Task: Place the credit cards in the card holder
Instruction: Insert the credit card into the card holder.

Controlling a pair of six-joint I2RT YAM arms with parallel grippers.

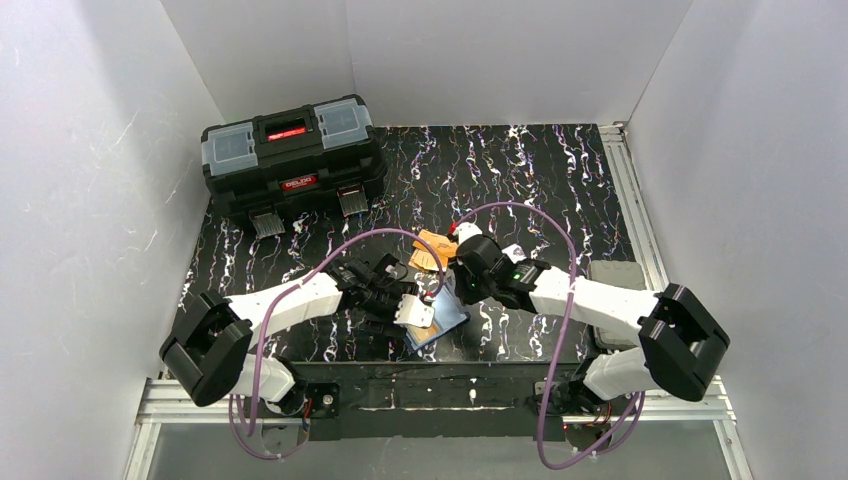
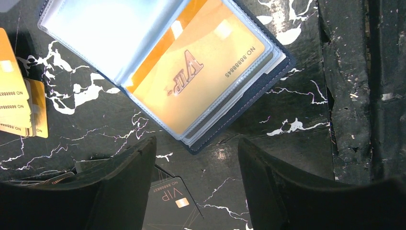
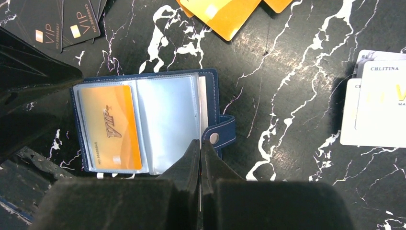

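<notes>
Lying open just beyond the parted left tool (image 2: pixel 196 146), card holder (image 2: pixel 119 38)

Overhead; wrists close above card holder (image 3: pixel 168 120)

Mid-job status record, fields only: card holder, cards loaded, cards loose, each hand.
holder: navy blue folding wallet, lying open on the marbled black table
loaded: one orange plastic VIP card, in a clear pocket
loose: orange cards, black cards, white cards, all on the table
left hand: open, empty, over the wallet's corner
right hand: shut, tips at the wallet's edge beside the snap tab
</notes>
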